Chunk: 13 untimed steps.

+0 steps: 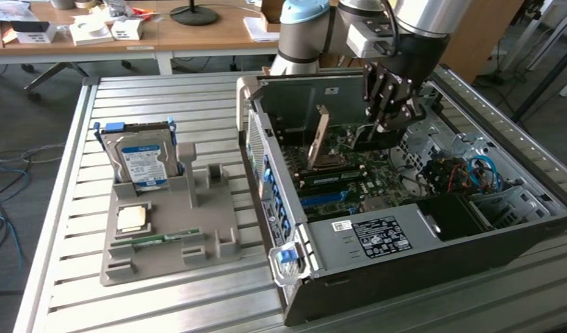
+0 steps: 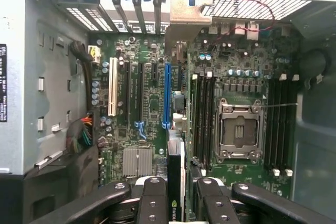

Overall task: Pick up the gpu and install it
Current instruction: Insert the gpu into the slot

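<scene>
The gpu [image 2: 176, 184] is a thin black card seen edge-on, with a green logo on its rim. It sits upright between my two black fingers [image 2: 153, 200] in the wrist view. My gripper [image 2: 178, 195] is shut on it. In the exterior view my gripper [image 1: 394, 116] reaches down into the open computer case [image 1: 432, 257]. The gpu [image 1: 371, 139] hangs as a dark slab just below the fingers, over the green motherboard [image 2: 152, 106]. Seen from the wrist, the card lines up close beside a long blue slot [image 2: 167, 95].
A tan strip [image 1: 318, 139] stands upright in the case, on the exterior view's left of the gripper. A grey holder tray [image 1: 172, 229] on the slatted table carries a silver hard drive [image 1: 143, 163] and a green memory stick [image 1: 159, 240]. The empty processor socket [image 2: 239, 132] and memory slots lie nearby.
</scene>
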### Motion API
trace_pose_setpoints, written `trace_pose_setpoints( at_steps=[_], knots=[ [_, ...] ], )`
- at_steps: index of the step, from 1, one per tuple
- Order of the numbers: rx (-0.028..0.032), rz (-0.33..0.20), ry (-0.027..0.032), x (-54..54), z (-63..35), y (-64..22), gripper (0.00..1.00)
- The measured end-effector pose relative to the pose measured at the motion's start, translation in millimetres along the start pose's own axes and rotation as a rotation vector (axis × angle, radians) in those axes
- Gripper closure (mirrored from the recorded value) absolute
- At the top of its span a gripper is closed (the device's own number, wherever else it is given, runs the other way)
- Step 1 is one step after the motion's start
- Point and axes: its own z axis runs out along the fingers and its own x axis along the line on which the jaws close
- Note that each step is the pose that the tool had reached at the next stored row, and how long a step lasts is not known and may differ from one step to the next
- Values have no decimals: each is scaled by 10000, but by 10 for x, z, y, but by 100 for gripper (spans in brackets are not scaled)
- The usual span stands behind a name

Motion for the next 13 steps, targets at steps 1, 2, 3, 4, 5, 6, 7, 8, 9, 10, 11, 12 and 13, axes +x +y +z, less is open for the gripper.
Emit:
trace_pose_setpoints(
  at_steps=[1, 2, 3, 4, 5, 6, 7, 8, 9, 10, 11, 12, 13],
  knots=[
    [3, 0, 0, 1, 19, 0, 74],
    [7, 0, -1, 1, 38, 1, 74],
    [10, 0, 0, 2, 56, 1, 74],
    [12, -1, -1, 2, 73, 1, 74],
    [13, -1, 0, 3, 90, 1, 74],
    [16, -1, 0, 3, 105, 1, 74],
    [16, -1, 0, 3, 120, 2, 74],
    [17, 0, 0, 4, 134, 2, 74],
    [17, -1, 0, 4, 146, 3, 74],
    [18, -1, 1, 5, 161, 3, 74],
    [19, -1, 0, 5, 173, 3, 74],
    [19, -1, 0, 5, 186, 3, 74],
    [20, -2, -1, 6, 198, 3, 74]
  ],
)
